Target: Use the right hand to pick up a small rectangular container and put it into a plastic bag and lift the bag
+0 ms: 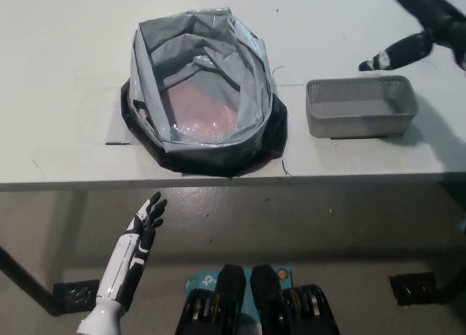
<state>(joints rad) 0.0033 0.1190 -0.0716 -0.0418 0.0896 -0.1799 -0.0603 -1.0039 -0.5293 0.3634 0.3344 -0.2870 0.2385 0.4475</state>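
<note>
Hovering at 1 o'clock above the grey mesh basket (361,106), right hand (422,22) spread, empty; left hand (148,217) splayed at 7 o'clock in front of the table's near edge.

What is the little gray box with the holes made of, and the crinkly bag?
The gray basket looks like matte molded plastic, its walls a grid of tiny holes. The bag seems thin glossy plastic film: wrinkled, shiny, half see-through.
</note>
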